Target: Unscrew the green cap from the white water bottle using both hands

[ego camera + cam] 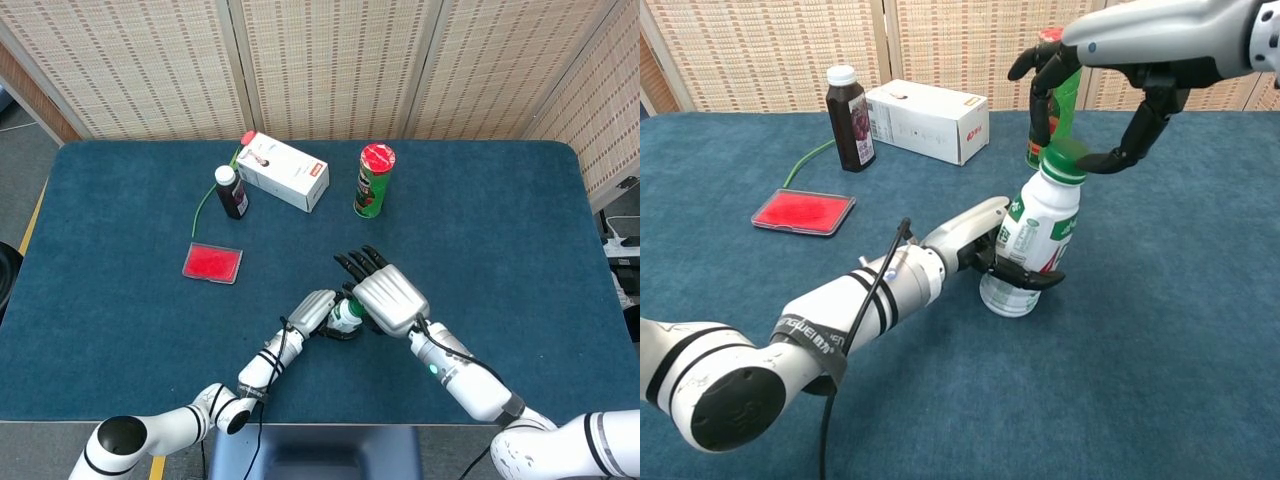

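The white water bottle (1035,240) stands tilted near the table's front middle, its green cap (1064,160) on top. My left hand (985,245) grips the bottle's lower body from the left. My right hand (1110,100) hovers over the cap with its fingers (1038,100) spread behind it and the thumb tip at the cap's right edge. No firm grip on the cap shows. In the head view the right hand (385,295) covers only part of the bottle (345,315), and the left hand (310,310) lies beside it.
A green can with a red lid (374,180) stands behind the bottle. A white carton (285,172), a dark juice bottle (231,191) and a green cable (205,205) are at the back left. A flat red pad (212,263) lies to the left.
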Motion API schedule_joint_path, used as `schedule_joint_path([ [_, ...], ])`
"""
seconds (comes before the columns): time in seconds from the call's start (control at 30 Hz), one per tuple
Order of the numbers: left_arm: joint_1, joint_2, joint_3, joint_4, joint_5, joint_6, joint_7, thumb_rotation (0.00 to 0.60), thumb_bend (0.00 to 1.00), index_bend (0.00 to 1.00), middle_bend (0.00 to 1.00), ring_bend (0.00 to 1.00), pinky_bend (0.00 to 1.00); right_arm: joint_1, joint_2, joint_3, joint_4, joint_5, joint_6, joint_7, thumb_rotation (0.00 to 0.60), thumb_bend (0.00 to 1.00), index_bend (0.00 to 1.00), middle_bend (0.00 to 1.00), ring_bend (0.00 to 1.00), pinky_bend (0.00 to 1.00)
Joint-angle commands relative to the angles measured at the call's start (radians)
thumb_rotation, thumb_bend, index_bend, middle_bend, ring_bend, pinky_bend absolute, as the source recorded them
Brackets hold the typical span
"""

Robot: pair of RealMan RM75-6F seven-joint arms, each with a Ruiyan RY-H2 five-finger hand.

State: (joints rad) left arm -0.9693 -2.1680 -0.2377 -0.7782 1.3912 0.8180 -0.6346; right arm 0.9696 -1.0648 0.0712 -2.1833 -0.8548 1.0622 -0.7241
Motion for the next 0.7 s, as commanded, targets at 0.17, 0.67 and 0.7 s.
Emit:
schedule_joint_path([
  [0.17,-0.001,-0.003,0.001,0.007,0.002,-0.001,-0.002,0.6,0.93,0.71,0.96,0.63,0.56,-0.018,0.03,0.006,-0.001,-0.039,-0.007,0.036,0.6,0.29,0.51,0.0,0.0,0.0],
  [0.67,0.001,0.007,-0.018,0.04,-0.01,0.004,-0.014,0.6,0.92,0.71,0.96,0.63,0.56,-0.102,0.125,-0.014,0.028,-0.109,-0.009,0.151,0.6,0.29,0.1,0.0,0.0,0.0],
  [0.7,0.004,0.01,-0.022,0.045,-0.014,0.007,-0.026,0.6,0.92,0.71,0.96,0.63,0.56,-0.118,0.145,-0.019,0.033,-0.131,-0.013,0.176,0.6,0.29,0.08,0.0,0.0,0.0],
])
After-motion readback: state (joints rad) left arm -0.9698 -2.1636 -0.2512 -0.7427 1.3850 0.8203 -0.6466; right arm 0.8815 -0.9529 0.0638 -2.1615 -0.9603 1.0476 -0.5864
